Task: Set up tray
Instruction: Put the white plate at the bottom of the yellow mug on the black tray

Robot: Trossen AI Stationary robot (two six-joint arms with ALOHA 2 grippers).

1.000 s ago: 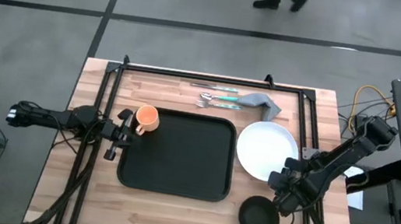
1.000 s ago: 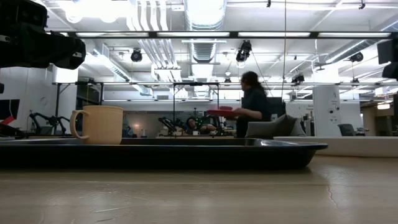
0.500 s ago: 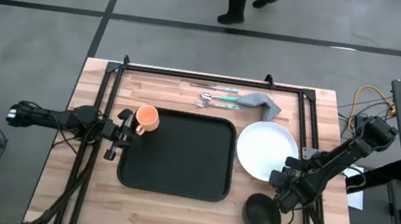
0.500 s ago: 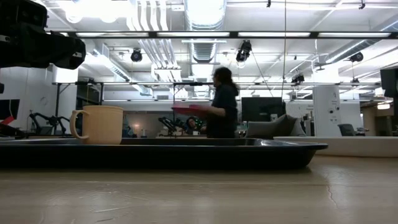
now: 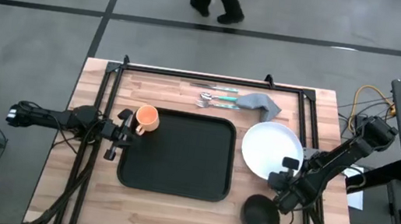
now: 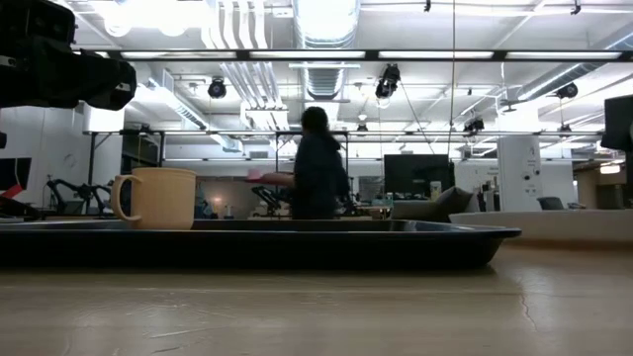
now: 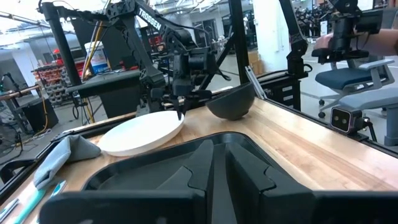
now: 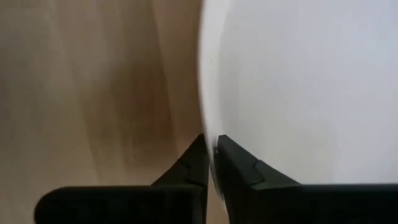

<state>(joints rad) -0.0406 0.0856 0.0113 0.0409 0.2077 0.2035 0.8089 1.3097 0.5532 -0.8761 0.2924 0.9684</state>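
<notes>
Tray (image 5: 177, 153): flat, black, rounded corners, low rim; centre of the high view on the slatted wood table (image 5: 171, 210).
Mug (image 5: 146, 117): smooth orange, at the tray's upper-left corner.
Plate (image 5: 271, 150): round, glossy white, just right of the tray.
Bowl (image 5: 258, 215): dark, rounded, lower right.
Right gripper (image 5: 286, 171): arm reaching in low from the right, fingers pinched shut on the plate's lower-right rim.
Left gripper (image 5: 127, 127): arm stretched level from the left, closed on nothing, above the table near the mug.
</notes>
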